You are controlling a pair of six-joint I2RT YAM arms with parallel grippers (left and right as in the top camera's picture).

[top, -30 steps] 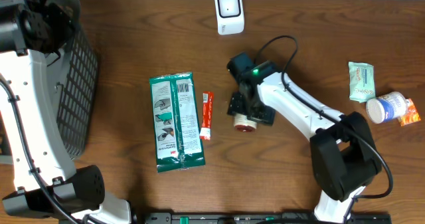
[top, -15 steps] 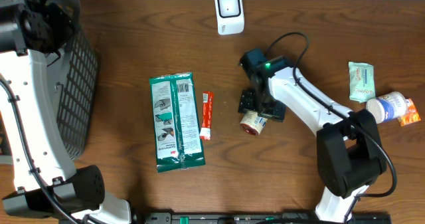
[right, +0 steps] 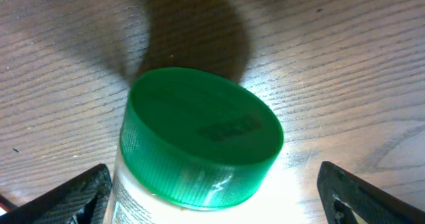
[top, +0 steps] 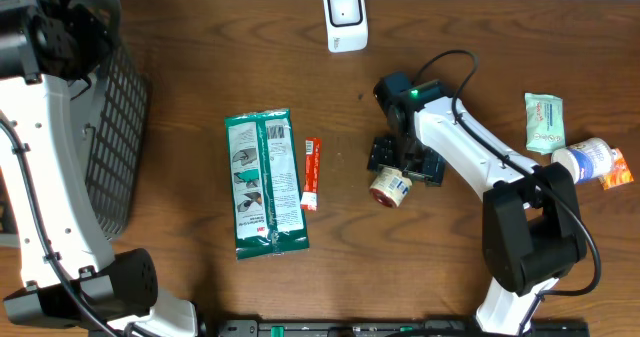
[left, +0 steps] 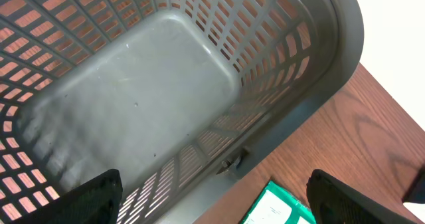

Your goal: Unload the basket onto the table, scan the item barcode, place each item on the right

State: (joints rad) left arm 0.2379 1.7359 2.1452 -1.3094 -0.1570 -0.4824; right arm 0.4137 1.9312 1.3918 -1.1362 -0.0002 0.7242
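**Bottle moved to the right, grip let loose**

Overhead: The bottle (top: 391, 187) is seen lying on the wooden table (top: 200, 77), just below the right gripper (top: 400, 167). A second ago it lay a little more to the left. It has been carried to the right along with the gripper. It has also been turned, so a pale side with a label is now shown to the camera above. The white scanner (top: 345, 17) is found at the far edge of the table, well apart from the bottle. The green pouch (top: 265, 182) and the red sachet (top: 311, 174) have not been moved.

Left wrist: The left gripper (left: 222, 197) is held over the grey basket (left: 133, 104). Its fingers are spread wide and nothing is held between them.

Right wrist: The green lid (right: 202, 141) of the bottle is seen close up, with the dark fingers (right: 66, 197) far out on each side. The fingers are spread wide. Bare table can be seen between the bottle and one finger, so the bottle is not pinched.

It is judged that the bottle has just been let go, or that the grip is being changed. The barcode has not yet been shown to the scanner. The bottle will likely have to be gripped again and brought up to it.
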